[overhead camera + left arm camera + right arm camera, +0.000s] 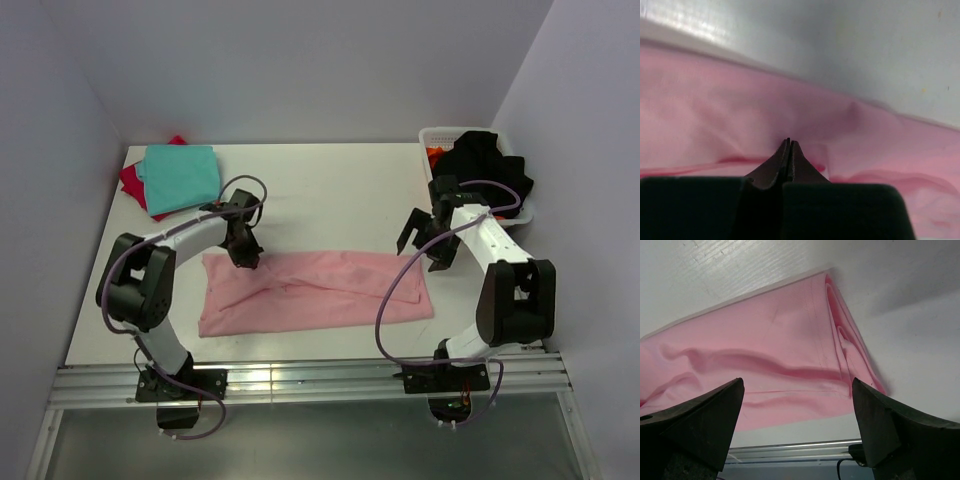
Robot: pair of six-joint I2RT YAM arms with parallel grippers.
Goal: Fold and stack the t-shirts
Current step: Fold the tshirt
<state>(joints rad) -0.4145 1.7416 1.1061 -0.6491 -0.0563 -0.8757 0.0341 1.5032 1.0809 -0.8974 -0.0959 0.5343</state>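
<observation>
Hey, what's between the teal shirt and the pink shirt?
Between the teal shirt and the pink shirt, the left arm crosses above bare table. The left gripper is shut on the pink shirt, in from its far edge. The top view shows it.

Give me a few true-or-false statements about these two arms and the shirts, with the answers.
1. The left gripper is shut on the pink t-shirt. True.
2. The right gripper grips the pink t-shirt too. False: it is open over the shirt's right end, holding nothing.
3. The teal t-shirt lies on the red t-shirt. True.
4. The white basket stands at the far left. False: it is at the far right, holding dark clothing.
</observation>
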